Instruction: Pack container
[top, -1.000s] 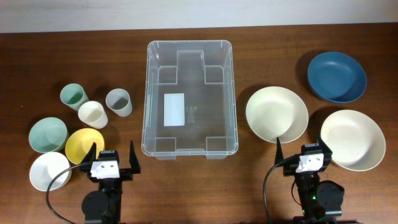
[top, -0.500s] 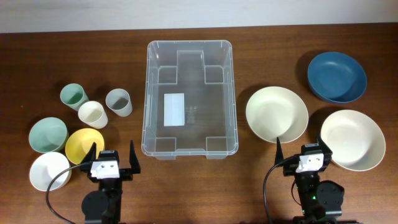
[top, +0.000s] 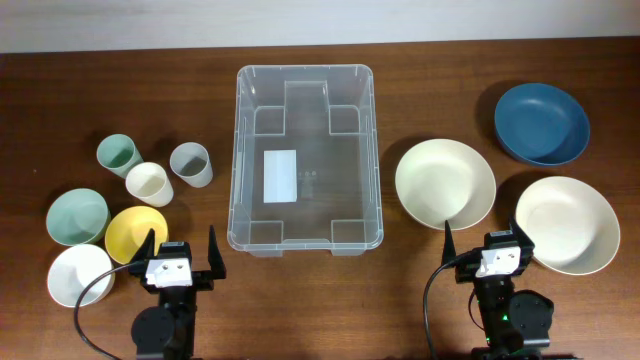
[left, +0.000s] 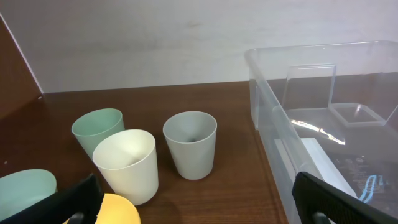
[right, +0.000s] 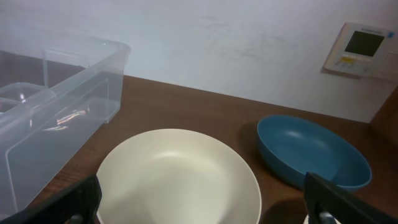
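Observation:
The clear plastic container (top: 306, 155) with a white label stands in the middle of the table, empty; it also shows in the left wrist view (left: 329, 124) and the right wrist view (right: 50, 106). My left gripper (top: 180, 255) is open and empty near the front edge, between the yellow bowl (top: 135, 233) and the container. My right gripper (top: 487, 243) is open and empty, just in front of a cream bowl (top: 444, 182), which fills the right wrist view (right: 177, 177).
Left of the container stand a green cup (top: 117, 154), a cream cup (top: 149, 183) and a grey cup (top: 190, 163), with a green bowl (top: 77, 216) and a white bowl (top: 78, 274). At the right lie a blue bowl (top: 541, 122) and another cream bowl (top: 567, 224).

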